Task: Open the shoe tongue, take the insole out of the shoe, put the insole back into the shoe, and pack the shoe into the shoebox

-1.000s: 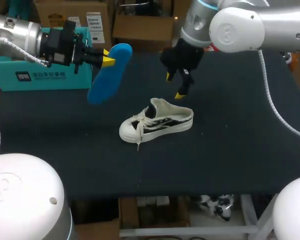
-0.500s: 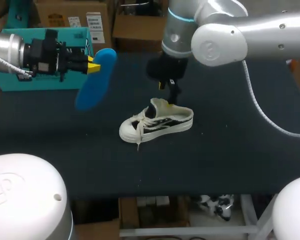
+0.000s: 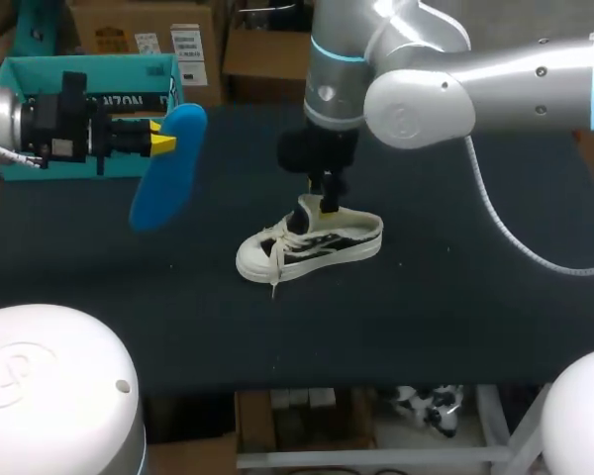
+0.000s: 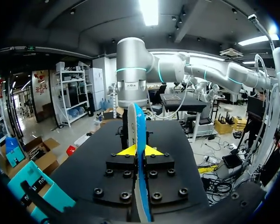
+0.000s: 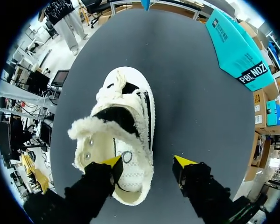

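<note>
Wide dark table (image 3: 455, 297) stretches open beyond the right gripper (image 5: 148, 162) to its edge; the teal shoebox (image 3: 99, 67) sits beside the left gripper (image 4: 139, 150). The shoe (image 5: 126, 135) lies under the right gripper, fingers spread wide, one tip inside the heel, one outside. The left gripper clamps the blue insole (image 4: 139, 126) aloft

This is a robotics lab or workshop. Two silver, multi-jointed industrial arms, the left arm (image 3: 20, 117) and the right arm (image 3: 426, 84), work over a table (image 3: 455, 307) covered in black matting. On the table lie a shoe (image 3: 317, 245) and a teal shoebox (image 3: 129, 99).
</note>
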Tool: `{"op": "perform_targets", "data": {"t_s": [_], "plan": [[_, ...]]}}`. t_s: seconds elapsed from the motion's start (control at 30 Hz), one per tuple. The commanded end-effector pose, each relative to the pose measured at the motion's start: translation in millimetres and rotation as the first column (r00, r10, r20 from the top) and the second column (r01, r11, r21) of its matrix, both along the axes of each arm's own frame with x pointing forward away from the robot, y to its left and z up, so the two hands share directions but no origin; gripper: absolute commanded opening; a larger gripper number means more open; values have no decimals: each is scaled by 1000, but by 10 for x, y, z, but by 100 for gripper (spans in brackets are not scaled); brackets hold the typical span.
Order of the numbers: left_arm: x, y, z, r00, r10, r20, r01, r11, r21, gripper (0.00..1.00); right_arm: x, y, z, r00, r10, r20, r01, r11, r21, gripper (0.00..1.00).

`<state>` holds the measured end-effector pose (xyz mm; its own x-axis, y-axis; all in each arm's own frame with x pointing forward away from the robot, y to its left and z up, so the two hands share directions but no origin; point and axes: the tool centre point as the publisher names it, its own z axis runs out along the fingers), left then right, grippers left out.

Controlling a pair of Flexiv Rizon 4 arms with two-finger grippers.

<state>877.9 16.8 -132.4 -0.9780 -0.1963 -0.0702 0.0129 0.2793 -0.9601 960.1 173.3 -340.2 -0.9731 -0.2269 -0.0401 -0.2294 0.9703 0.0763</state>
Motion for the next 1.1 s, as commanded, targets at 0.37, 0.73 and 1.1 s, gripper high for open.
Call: {"op": "perform_targets", "data": {"t_s": [0.37,0.73,1.1], "plan": [[-5,13,-71,1000,-10,-3,10,1000,-7,0,-2,128,-75,999,-47,-27,45,995,-85,0],[105,-116,-21,996,-91,21,92,995,-39,0,-130,26,51,979,-201,-10,201,978,-51,0],[593,-494,185,956,-287,67,291,955,-53,0,-217,-102,272,847,-527,-73,531,844,71,0]]}}
